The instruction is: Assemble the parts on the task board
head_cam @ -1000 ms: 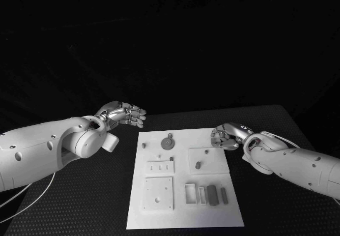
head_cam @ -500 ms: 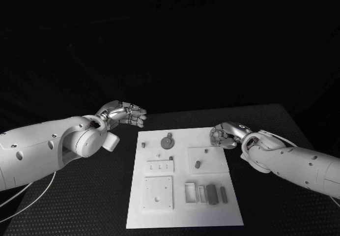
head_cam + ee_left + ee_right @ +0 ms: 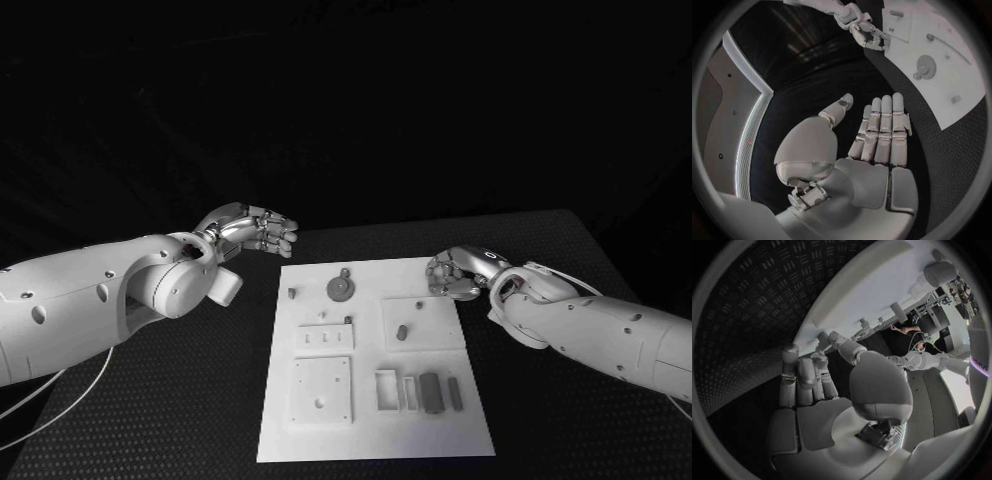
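The white task board (image 3: 372,425) lies in the middle of the table. On it are a round grey gear-like part (image 3: 340,289), a small peg (image 3: 293,295), another peg (image 3: 402,332) on a raised square, and grey bars (image 3: 431,392) near the front. My left hand (image 3: 253,230) hovers off the board's far left corner, fingers straight and together (image 3: 879,130), holding nothing. My right hand (image 3: 453,275) hangs over the board's far right edge with fingers loosely bent (image 3: 807,377) and nothing in them. The left wrist view also shows the board (image 3: 954,85) and the gear (image 3: 926,64).
Raised white plates stand on the board: a slotted one (image 3: 326,338), a square one (image 3: 322,390) and a small frame (image 3: 387,390). Black ribbed table (image 3: 173,400) stretches on both sides of the board. Its far edge runs close behind the hands.
My right hand has crept a little toward the board's far right corner. The left hand has barely moved.
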